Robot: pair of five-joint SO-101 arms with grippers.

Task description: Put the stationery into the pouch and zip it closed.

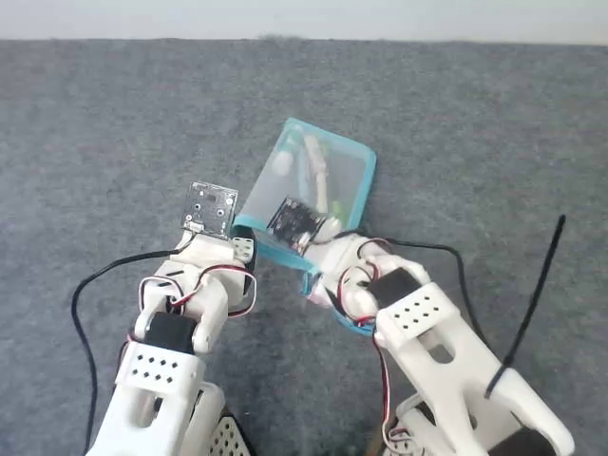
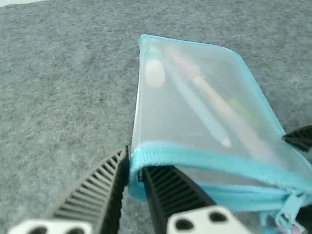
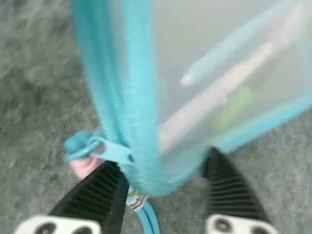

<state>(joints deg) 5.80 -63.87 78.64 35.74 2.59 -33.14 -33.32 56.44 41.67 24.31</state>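
The translucent pouch [image 1: 318, 180] with teal trim lies mid-table, with pens [image 2: 209, 105] and a pale eraser [image 2: 155, 73] showing through its side. Its teal zipper band [image 2: 204, 161] runs along the near edge and looks open, and the pull [image 2: 292, 209] sits at the end by the right arm. My left gripper [image 2: 134, 183] is shut on the pouch's near left corner. My right gripper [image 3: 163, 200] stands open astride the other end of the pouch. The zipper pull [image 3: 114, 152] lies just beside one of the fingers [image 3: 97, 195].
Grey carpet-like cloth [image 1: 494, 123] covers the whole table. A black cable [image 1: 537, 285] arcs up beside the right arm, and another cable [image 1: 85, 313] loops to the left of the left arm.
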